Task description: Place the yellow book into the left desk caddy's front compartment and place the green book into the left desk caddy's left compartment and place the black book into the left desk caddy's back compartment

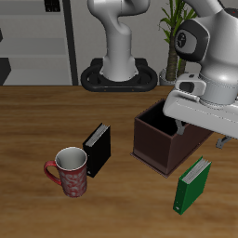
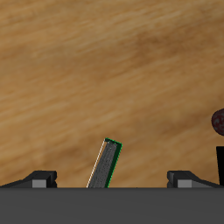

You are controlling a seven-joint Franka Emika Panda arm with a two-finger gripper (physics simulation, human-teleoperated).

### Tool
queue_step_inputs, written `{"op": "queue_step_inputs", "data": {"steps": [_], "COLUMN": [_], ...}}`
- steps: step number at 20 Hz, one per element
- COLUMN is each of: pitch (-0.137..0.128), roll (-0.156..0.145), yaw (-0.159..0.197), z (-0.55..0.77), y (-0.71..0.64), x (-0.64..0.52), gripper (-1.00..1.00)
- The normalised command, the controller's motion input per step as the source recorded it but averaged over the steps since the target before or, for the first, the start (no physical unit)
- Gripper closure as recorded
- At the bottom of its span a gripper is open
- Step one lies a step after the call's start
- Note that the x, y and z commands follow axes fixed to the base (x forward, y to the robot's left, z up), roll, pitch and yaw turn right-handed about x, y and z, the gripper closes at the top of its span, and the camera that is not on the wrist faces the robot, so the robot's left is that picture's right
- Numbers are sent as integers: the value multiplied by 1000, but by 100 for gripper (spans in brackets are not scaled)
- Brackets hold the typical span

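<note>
Nearest, at lower right, the green book stands upright; the black book stands left of centre beside a mug. Behind, the caddy sits under the arm. No yellow book shows. The gripper is open. Likely next: descend onto the green book.

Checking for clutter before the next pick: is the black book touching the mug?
I cannot tell. The exterior view shows no bare table between the black book and the mug.
</note>
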Motion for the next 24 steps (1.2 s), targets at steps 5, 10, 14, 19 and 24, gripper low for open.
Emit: {"op": "queue_step_inputs", "data": {"steps": [5,10,14,19,24], "pitch": [10,22,-19,0,22], "roll": [2,20,-6,-16,-2], "yaw": [-11,-30,-10,-17,-32], "z": [-259,-352,-253,-306,-359], "y": [-56,16,-46,-88,-26], "x": [6,-15,-11,27,-11], "gripper": [-100,-100,-100,-100,-100]}}
